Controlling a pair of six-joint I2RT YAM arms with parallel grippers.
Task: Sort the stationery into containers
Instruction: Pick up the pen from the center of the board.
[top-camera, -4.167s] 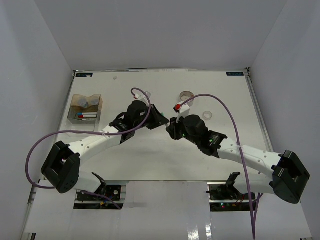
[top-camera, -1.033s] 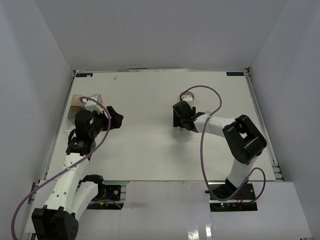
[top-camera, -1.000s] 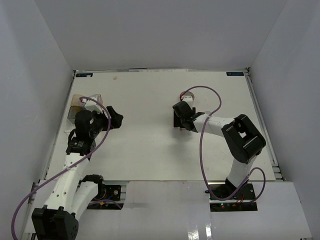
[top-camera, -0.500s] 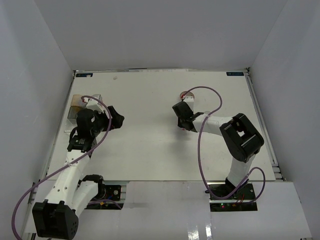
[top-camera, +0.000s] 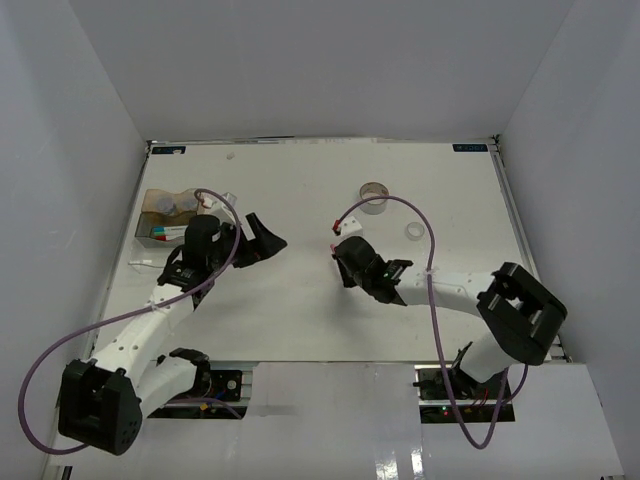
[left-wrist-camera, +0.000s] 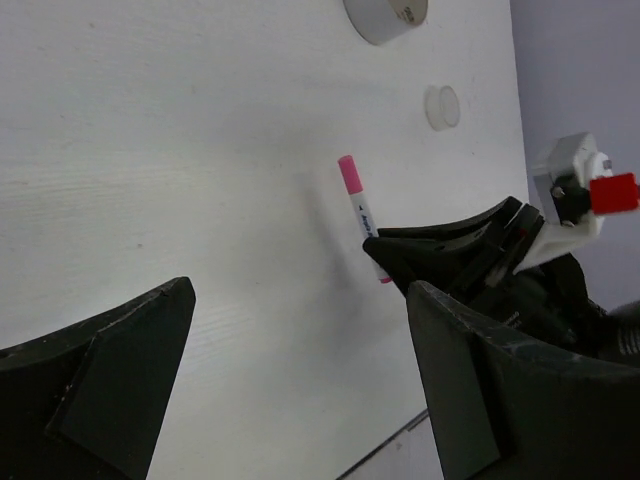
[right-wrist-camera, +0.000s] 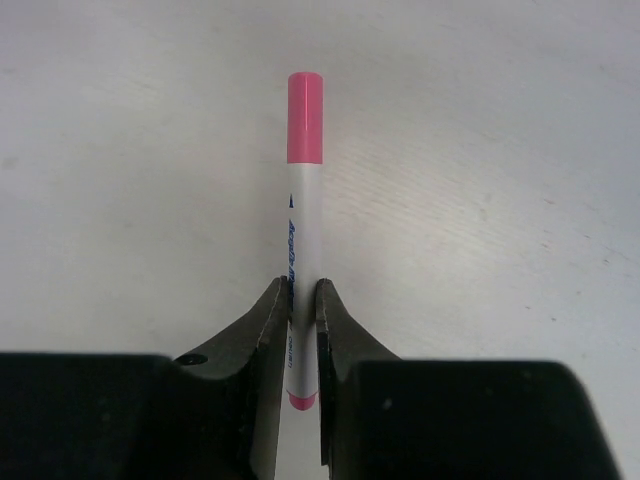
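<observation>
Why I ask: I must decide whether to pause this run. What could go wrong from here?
1. The right tool pinches the pink marker near its tail, with most of its length jutting out ahead. It could pivot or slip in transit.
2. The amber box sits at the far left, with the open left tool in between. The two tools might collide on a carry or handover.

pink marker (right-wrist-camera: 304, 190): low part hidden in right gripper (right-wrist-camera: 302, 290)
left gripper (left-wrist-camera: 300, 290): fingers cut off
box (top-camera: 146, 212): clear cups and markers inside
</observation>
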